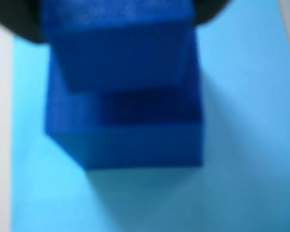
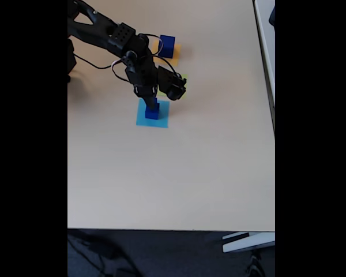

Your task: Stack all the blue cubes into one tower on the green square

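In the wrist view, which is blurred, a smaller blue cube (image 1: 121, 48) sits between the dark fingers of my gripper (image 1: 118, 14), which is shut on it. It rests on or just above a larger blue cube (image 1: 135, 137). That larger cube stands on the light-blue square patch (image 1: 241, 145). The fixed view shows my gripper (image 2: 153, 102) pointing down over the same two cubes (image 2: 152, 113) on the light-blue patch (image 2: 162, 120). A third blue cube (image 2: 167, 44) stands on the orange patch (image 2: 174, 53). The green square (image 2: 184, 77) lies mostly hidden behind the gripper's body.
The arm (image 2: 112, 37) reaches in from the upper left of the beige table (image 2: 173, 173) in the fixed view. The table's right edge (image 2: 273, 115) and front edge (image 2: 173, 229) border open tabletop below and to the right of the patches.
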Controlling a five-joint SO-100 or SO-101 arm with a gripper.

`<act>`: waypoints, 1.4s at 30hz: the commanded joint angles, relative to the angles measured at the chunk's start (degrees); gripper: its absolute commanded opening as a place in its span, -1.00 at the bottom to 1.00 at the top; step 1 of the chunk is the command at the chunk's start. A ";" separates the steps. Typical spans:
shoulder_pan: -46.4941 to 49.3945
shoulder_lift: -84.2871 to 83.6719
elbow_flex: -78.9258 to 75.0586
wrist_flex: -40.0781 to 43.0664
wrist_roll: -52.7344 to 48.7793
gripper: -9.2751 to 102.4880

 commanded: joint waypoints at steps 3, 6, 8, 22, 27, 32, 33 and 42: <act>0.35 0.53 0.09 -1.14 0.70 -0.78; 0.44 0.53 0.18 -1.23 0.70 -0.77; 0.53 0.44 0.18 -1.41 0.70 -0.76; 0.62 0.18 0.79 -2.46 0.53 -0.73; 0.62 0.18 1.32 -2.99 0.53 -0.66; 0.62 0.26 1.32 -3.08 0.53 -0.60; 0.62 0.26 1.32 -3.08 0.53 -0.60; 0.53 0.44 1.41 -3.16 0.35 -0.52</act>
